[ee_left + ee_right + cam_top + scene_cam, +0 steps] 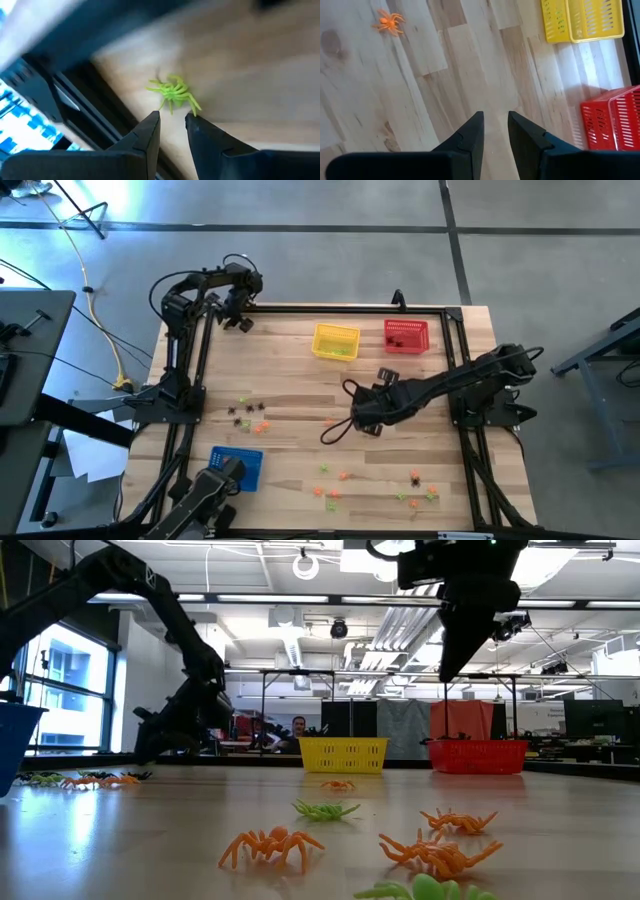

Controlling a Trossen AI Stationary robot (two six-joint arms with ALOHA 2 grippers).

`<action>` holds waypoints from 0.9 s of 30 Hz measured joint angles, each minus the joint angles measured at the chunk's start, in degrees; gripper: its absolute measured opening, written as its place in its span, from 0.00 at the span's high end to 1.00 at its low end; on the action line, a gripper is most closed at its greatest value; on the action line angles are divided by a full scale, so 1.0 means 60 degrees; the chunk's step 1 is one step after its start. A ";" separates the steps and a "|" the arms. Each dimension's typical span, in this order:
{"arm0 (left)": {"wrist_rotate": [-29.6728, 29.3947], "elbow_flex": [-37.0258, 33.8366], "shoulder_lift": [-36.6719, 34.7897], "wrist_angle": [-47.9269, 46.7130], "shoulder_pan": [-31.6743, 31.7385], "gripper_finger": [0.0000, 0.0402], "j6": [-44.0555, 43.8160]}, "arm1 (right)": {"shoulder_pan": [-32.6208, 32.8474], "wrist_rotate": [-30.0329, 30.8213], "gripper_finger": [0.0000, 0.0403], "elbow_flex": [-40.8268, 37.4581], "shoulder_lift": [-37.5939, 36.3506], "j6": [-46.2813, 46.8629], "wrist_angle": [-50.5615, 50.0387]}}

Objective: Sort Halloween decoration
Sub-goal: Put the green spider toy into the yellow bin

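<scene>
Jaws of left gripper (172, 125) standing slightly parted, empty, hovering just beside small light-green plastic spider (174, 92) on wooden counter (300, 380), seemingly lining up to pick; right gripper (495, 125) likewise parted, empty, waiting mid-counter.

Across the lower middle of the frame, small spider trinkets are lying on the wooden table (150, 840): an orange spider (270, 845) at lower centre, a light green spider (326, 809) just behind it, and two more orange ones (440, 855) to the right. At far left a blue basket (14, 745) is showing partly. Farther back, a yellow basket (343, 754) and a red basket (478, 755) are standing side by side. A dark gripper (460, 640) is hanging at upper right, apparently empty.
</scene>
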 joint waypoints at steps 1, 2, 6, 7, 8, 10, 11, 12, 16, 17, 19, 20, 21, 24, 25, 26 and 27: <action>0.0055 0.0045 -0.0056 0.0108 -0.0014 0.78 0.0002 | -0.0030 0.0000 0.79 0.0000 0.0000 -0.0004 0.0000; 0.0140 0.0055 -0.0120 0.0235 -0.0018 0.78 0.0000 | -0.0035 0.0001 0.79 0.0000 0.0000 -0.0004 0.0000; 0.0771 0.0062 -0.0309 0.0771 -0.0018 0.78 0.0007 | -0.0088 -0.0005 0.79 0.0000 0.0000 -0.0022 0.0004; 0.0960 0.0062 -0.0334 0.0880 -0.0014 0.78 0.0011 | -0.0088 -0.0004 0.79 0.0000 0.0000 -0.0022 0.0004; 0.1067 0.0062 -0.0344 0.0952 -0.0014 0.78 0.0011 | -0.0088 -0.0004 0.79 0.0000 0.0000 -0.0022 0.0003; 0.1123 0.0062 -0.0352 0.1025 -0.0018 0.78 0.0014 | -0.0088 -0.0007 0.79 0.0000 0.0000 -0.0022 0.0000; 0.1136 0.0062 -0.0354 0.1054 -0.0018 0.78 0.0014 | -0.0088 -0.0007 0.79 0.0000 0.0000 -0.0022 0.0000; 0.1143 0.0062 -0.0358 0.1073 -0.0018 0.78 0.0014 | -0.0088 -0.0009 0.79 0.0000 0.0000 -0.0022 0.0000; 0.1175 0.0062 -0.0359 0.1111 -0.0021 0.78 0.0025 | -0.0088 -0.0011 0.79 0.0000 0.0000 -0.0022 0.0000; 0.1186 0.0062 -0.0359 0.1120 -0.0021 0.79 0.0030 | -0.0088 -0.0011 0.79 0.0000 0.0000 -0.0022 0.0000; 0.1213 0.0062 -0.0359 0.1127 -0.0025 0.82 0.0050 | -0.0088 -0.0011 0.79 0.0000 0.0000 -0.0022 0.0000; 0.1231 0.0062 -0.0359 0.1124 -0.0028 0.84 0.0078 | -0.0088 -0.0011 0.79 0.0000 0.0000 -0.0022 0.0003; 0.1267 0.0062 -0.0359 0.1125 -0.0029 0.87 0.0076 | -0.0088 -0.0011 0.79 0.0000 0.0000 -0.0022 0.0001; 0.1316 0.0062 -0.0359 0.1133 -0.0036 0.97 0.0005 | -0.0088 -0.0011 0.79 0.0000 0.0000 -0.0022 0.0000; 0.1314 0.0062 -0.0359 0.1131 -0.0036 0.98 -0.0046 | -0.0088 -0.0011 0.79 0.0000 0.0000 -0.0022 0.0000; 0.1312 0.0062 -0.0358 0.1129 -0.0036 0.98 -0.0066 | -0.0088 -0.0011 0.79 0.0000 0.0000 -0.0022 0.0001; 0.1308 0.0062 -0.0355 0.1118 -0.0034 0.98 -0.0070 | -0.0088 -0.0011 0.79 0.0000 0.0000 -0.0022 0.0003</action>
